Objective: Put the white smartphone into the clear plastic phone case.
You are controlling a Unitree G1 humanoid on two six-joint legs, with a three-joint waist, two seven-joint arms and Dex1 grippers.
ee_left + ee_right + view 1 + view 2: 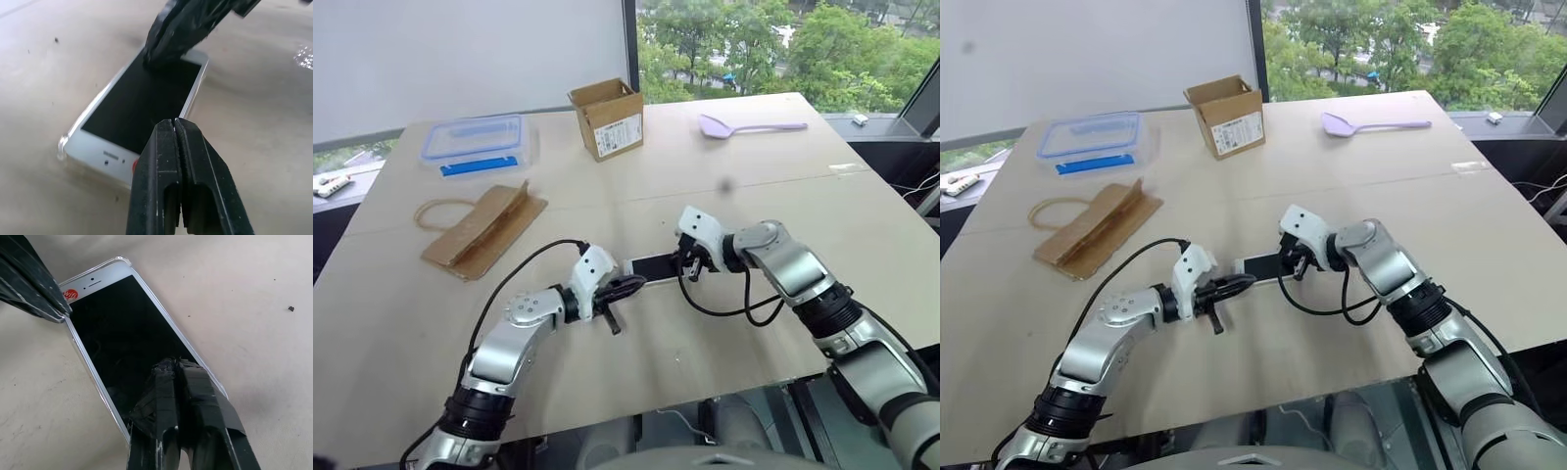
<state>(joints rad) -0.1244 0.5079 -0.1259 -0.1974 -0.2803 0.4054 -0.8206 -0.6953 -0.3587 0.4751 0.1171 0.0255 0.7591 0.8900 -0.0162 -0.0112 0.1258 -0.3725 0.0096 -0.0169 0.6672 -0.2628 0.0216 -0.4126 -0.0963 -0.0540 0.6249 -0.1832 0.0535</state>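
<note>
White smartphone lies screen-up mid-desk, apparently already seated in the clear plastic phone case (rim visible at the corners). Left pincer and right pincer, both clenched and empty, press opposite ends. Likely final seating; little left.

White smartphone lies under both grippers' shut jaws.

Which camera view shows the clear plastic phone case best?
The right wrist view: the clear plastic phone case shows as a transparent rim around the white smartphone. The left wrist view shows one clear corner; in the eye views it cannot be made out.
</note>
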